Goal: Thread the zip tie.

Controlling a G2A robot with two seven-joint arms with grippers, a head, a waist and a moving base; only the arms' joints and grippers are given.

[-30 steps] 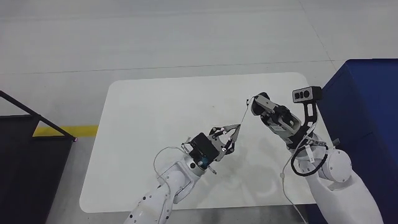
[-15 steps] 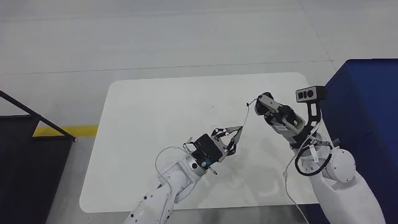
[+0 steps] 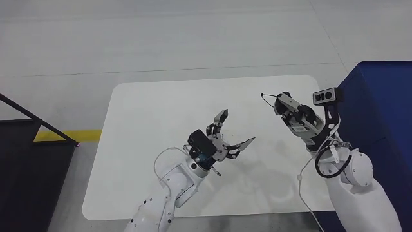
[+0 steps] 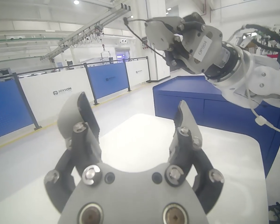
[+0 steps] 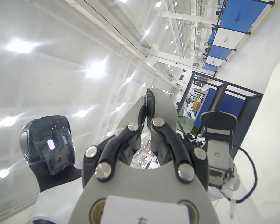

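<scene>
Pale grey shop floor with a yellow line along the top edge of the frame; white round-cornered table [image 3: 154,109] across the middle of the top view, blue cabinet [image 3: 380,109] at the right edge, black frame [image 3: 26,119] at the left edge. Left gripper [image 3: 238,126] sits just below centre frame, over the table's near middle, jaws spread wide with nothing between them. The left wrist view confirms this: the two fingers [image 4: 84,108] stand well apart, with bare tabletop [image 4: 140,141] between. Right gripper [image 3: 278,96] sits right of centre, over the table's far right corner and well apart from the left one. Its jaws are pressed together, and in the right wrist view the ribbed pads [image 5: 150,101] meet at the tips. Zip tie [image 3: 263,95], thin and black, is pinched in the right gripper, off the table. Its small head pokes out past the fingertips toward frame left. From the left wrist view the tie [image 4: 125,20] sticks out as a dark loop beyond the fingertips of the right gripper [image 4: 154,31]. Whether its tail passes through the head I cannot tell. A black cable [image 5: 252,164] loops beside the right arm.
</scene>
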